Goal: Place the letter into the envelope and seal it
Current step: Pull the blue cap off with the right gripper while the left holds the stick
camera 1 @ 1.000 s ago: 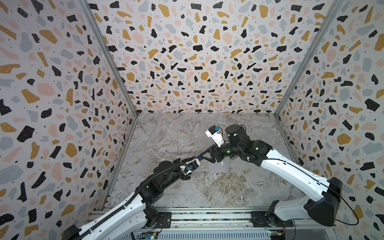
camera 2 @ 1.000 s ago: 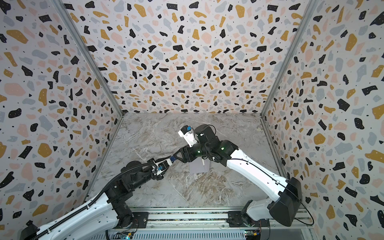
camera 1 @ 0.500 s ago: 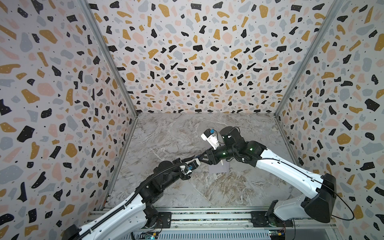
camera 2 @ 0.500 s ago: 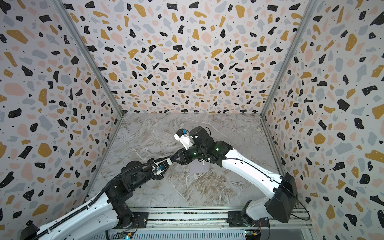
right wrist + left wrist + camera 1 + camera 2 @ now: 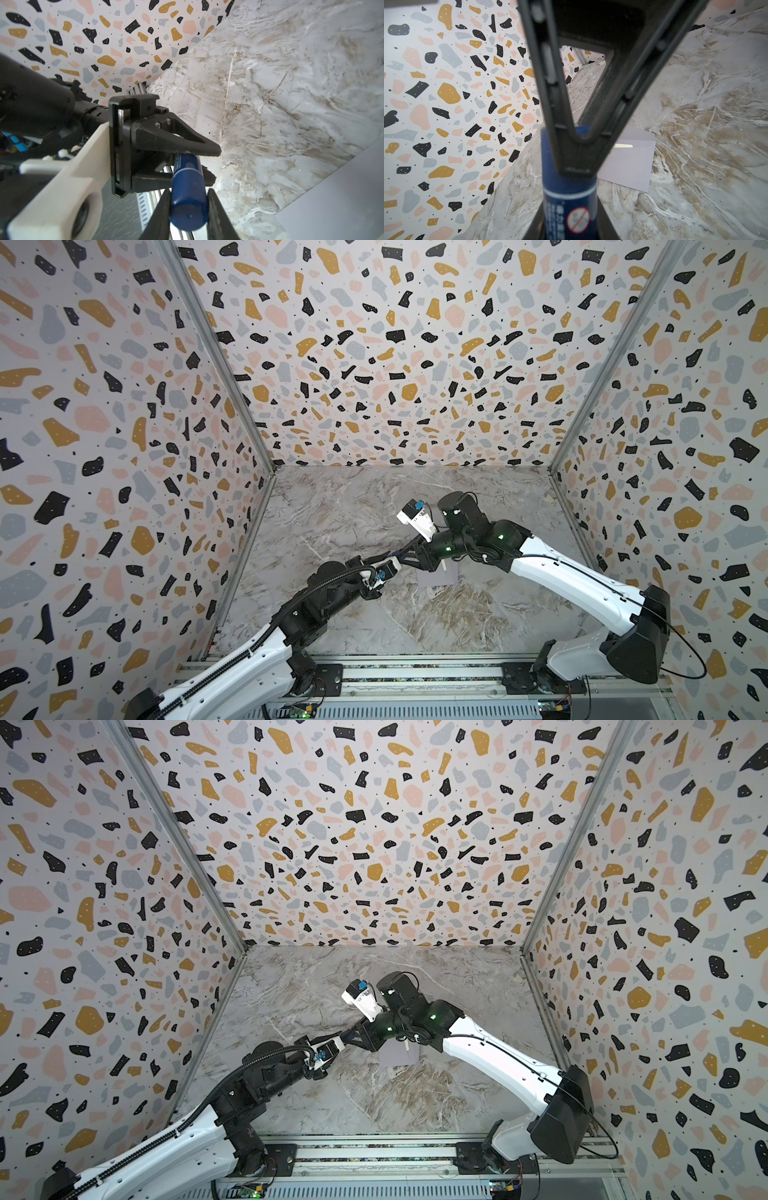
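Left fingers [image 5: 176,139] and right fingers [image 5: 217,214] both clamp 1 blue glue stick [image 5: 188,187]. The envelope [image 5: 629,166] lies flat on the tabletop [image 5: 695,124], letter [image 5: 623,145] peeking out. It is probably light and floppy, best pinched at the flap edge.

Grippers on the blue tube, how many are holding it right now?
2. The left gripper clamps the blue tube at its labelled end. The right gripper is closed on the tube's plain end, facing the left one.
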Robot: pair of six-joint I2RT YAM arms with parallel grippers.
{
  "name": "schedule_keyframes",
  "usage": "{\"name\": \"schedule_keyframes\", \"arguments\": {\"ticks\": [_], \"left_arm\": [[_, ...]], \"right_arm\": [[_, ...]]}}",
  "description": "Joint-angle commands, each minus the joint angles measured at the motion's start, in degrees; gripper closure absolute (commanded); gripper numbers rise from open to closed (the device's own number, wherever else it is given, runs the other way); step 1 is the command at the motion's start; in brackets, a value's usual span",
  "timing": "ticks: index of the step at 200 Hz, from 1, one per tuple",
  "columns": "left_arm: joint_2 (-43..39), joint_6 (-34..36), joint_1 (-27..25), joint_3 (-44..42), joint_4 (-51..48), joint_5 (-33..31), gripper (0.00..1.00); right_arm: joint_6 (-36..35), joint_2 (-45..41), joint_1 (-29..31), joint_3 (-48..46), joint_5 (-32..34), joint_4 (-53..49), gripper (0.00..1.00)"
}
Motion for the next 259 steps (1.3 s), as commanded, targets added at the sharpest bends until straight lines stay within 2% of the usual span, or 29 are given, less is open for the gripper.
{"name": "schedule_keyframes", "arguments": {"ticks": [1,16,30,53,85,136,171,222,259], "left_arm": [[0.2,-0.5,-0.1,0.2,1.2,4.8,1.00],[0.3,-0.5,-0.1,0.3,1.2,7.1,1.00],[0.4,-0.6,-0.1,0.4,0.8,8.2,1.00],[0.6,-0.7,-0.1,0.5,0.5,8.7,1.00],[1.0,-0.8,-0.1,0.6,0.4,9.1,1.00],[1.4,-0.5,-0.1,0.8,-0.1,5.6,1.00],[0.9,-0.3,-0.1,0.6,0.4,1.2,1.00],[-0.5,-0.1,-0.1,-0.2,2.3,-4.8,1.00],[-0.8,-0.2,-0.1,-0.5,2.9,-5.9,1.00]], "right_arm": [[-24.7,-3.2,0.3,3.3,-4.9,-3.5,1.00],[-36.1,-5.0,0.3,2.8,-5.9,-4.9,1.00],[-42.1,-6.6,0.3,1.8,-5.7,-4.5,1.00],[-46.0,-7.7,0.3,1.6,-6.3,-4.6,1.00],[-46.5,-7.5,-0.2,1.6,-6.5,-4.8,1.00],[-42.3,-8.8,-2.4,1.5,-9.8,-3.2,1.00],[-36.3,-9.1,-4.2,2.2,-11.9,-2.6,1.00],[-25.3,-7.9,-4.5,2.8,-10.8,-3.2,0.99],[-21.5,-6.9,-4.5,3.0,-10.6,-4.2,0.99]]}}
